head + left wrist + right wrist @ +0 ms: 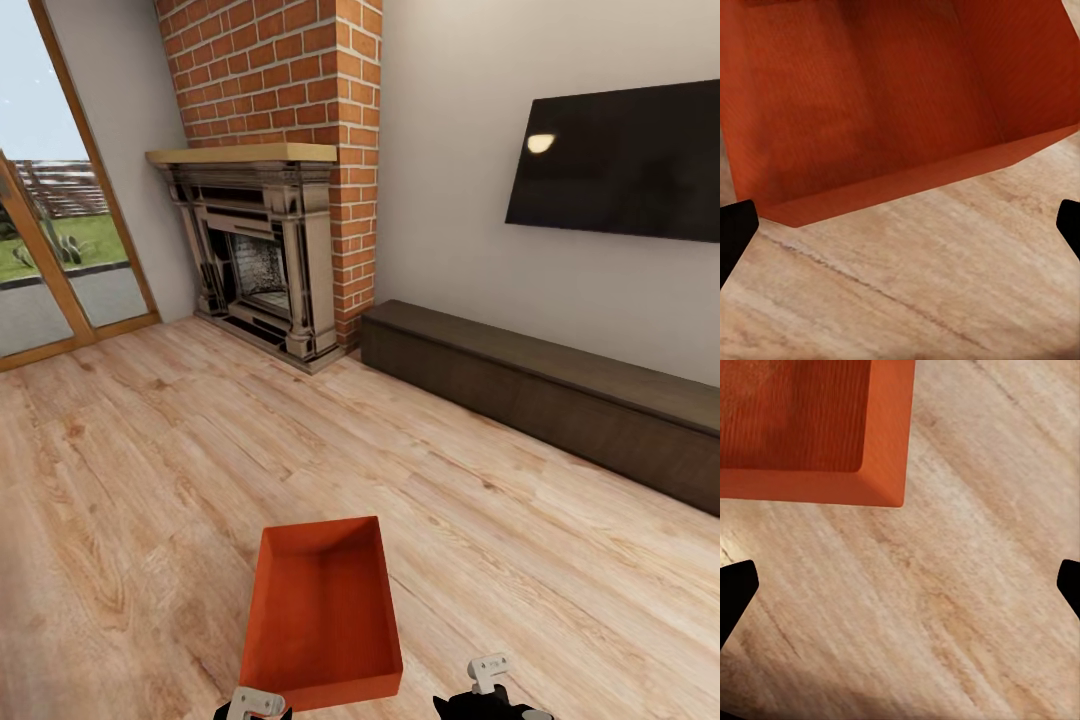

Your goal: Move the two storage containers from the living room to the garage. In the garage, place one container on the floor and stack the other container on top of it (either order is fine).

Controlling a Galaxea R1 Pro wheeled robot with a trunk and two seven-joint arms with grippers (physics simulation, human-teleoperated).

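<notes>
One orange-red storage container (322, 612) stands topless on the light wood-plank floor of the living room, just ahead of me. The left wrist view looks down into its ribbed inside (877, 97). My left gripper (901, 229) hangs open over the bare floor just short of the tub's near wall, with nothing between its dark fingertips (735, 232). A corner of the same container (810, 427) is in the right wrist view. My right gripper (901, 589) is open and empty above the planks beside that corner.
A brick chimney with an ornate fireplace (265, 250) stands at the back. A long low dark cabinet (540, 395) runs along the right wall under a black TV (620, 160). Glass doors (60, 250) are at the left. Wood floor (150, 450) spreads around the tub.
</notes>
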